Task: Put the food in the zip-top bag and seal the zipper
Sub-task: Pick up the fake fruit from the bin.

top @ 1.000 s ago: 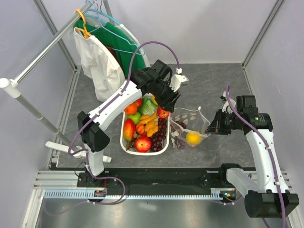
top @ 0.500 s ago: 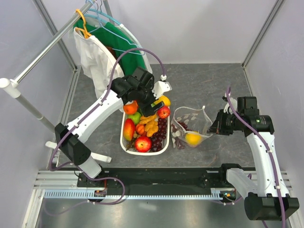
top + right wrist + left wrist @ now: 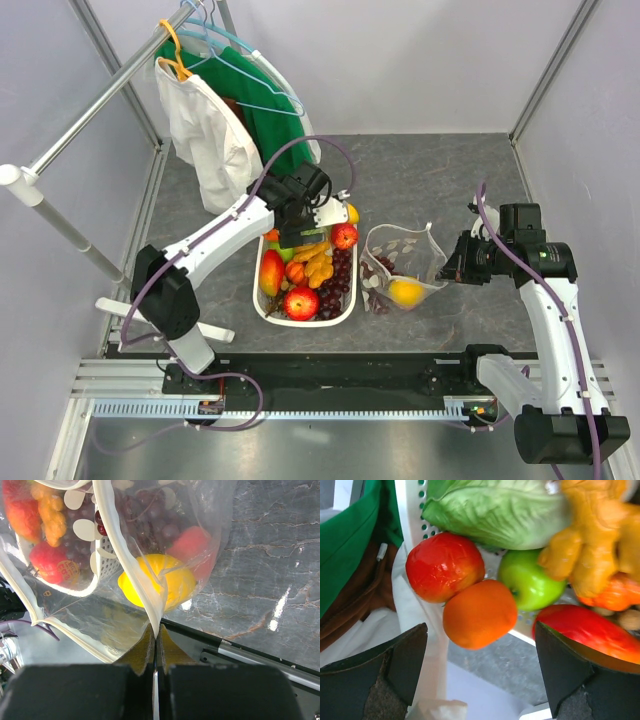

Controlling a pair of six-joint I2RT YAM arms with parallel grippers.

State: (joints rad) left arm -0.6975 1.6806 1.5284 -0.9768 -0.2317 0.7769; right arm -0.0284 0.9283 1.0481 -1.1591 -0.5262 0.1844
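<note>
From above, the left arm reaches forward from its base with the elbow bent. The left gripper hangs over the far end of the white slotted oval basket full of glossy fruit. The clear dotted zip-top bag sits on the grey worktop just right of the basket, mouth up, with a yellow lemon already inside. The right arm comes in from the right side, and the right gripper is at the bag's right rim.

Left wrist cam: jaws wide apart with nothing in them, straddling a round orange that sits against a red apple and a green apple. I'd centre on the orange, go straight down so the fingers slip in beside it, and close gently. It looks glossy enough to squirt out.

Right wrist cam: jaws together, clamped on the bag's rim and propping the mouth open. I'd hold that steady so the drop has a target.
</note>
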